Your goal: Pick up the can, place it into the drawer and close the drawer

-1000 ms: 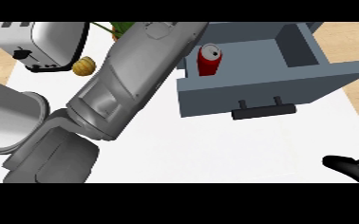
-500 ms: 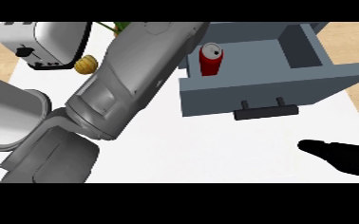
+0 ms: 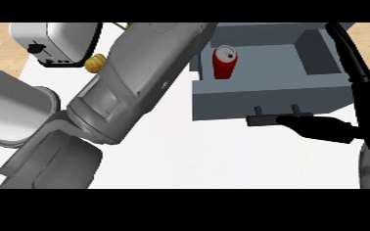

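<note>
Where absent before, right hand (image 3: 321, 127) at drawer handle (image 3: 273, 119)

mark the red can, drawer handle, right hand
Red cylindrical can (image 3: 224, 64), head view, on its side wall.
Dark bar handle of the grey drawer (image 3: 265, 121), head view, on the bar's left part.
Black right hand (image 3: 325, 128), head view, on its fingers.

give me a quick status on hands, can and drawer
Right hand open, fingers at drawer handle. Left hand not in view. Can upright inside open drawer. Nothing blocking.
</note>
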